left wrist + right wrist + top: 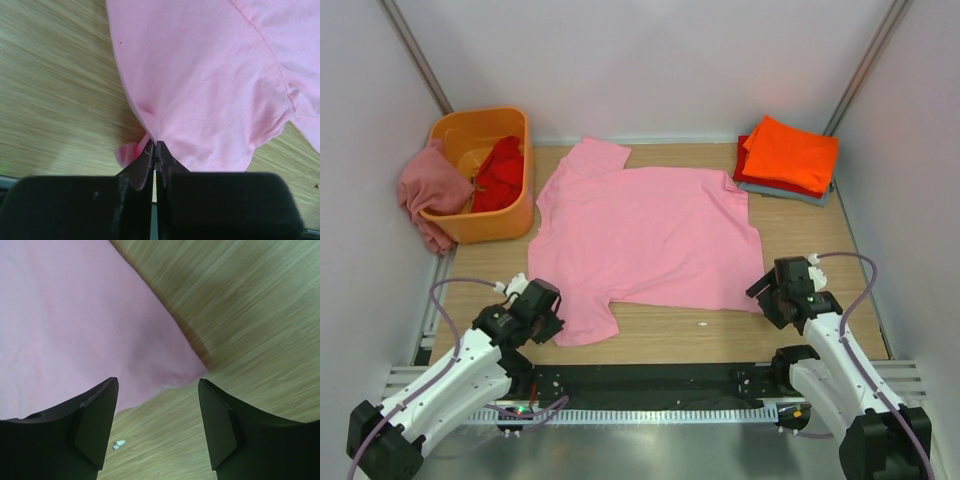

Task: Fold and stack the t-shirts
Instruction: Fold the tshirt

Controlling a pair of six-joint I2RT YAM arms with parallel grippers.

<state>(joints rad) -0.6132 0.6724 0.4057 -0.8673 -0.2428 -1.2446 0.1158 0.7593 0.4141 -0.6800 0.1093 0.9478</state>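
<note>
A light pink t-shirt (650,230) lies spread flat on the wooden table, its sleeves to the far left and near left. My left gripper (556,316) sits at the shirt's left edge beside the near sleeve, shut on a pinch of the pink t-shirt (210,75); the hem bunches at the tips of the left gripper (155,145). My right gripper (761,292) hovers open over the shirt's near right corner. In the right wrist view that corner of the pink t-shirt (75,325) lies just ahead of the open right gripper (158,382), with bare wood between the fingers.
An orange plastic tub (460,228) stands at the far left with a red shirt (500,172) inside and a dusty rose shirt (430,190) draped over its rim. At the far right is a folded stack with an orange shirt (790,152) on top. A small white scrap (701,325) lies near the front edge.
</note>
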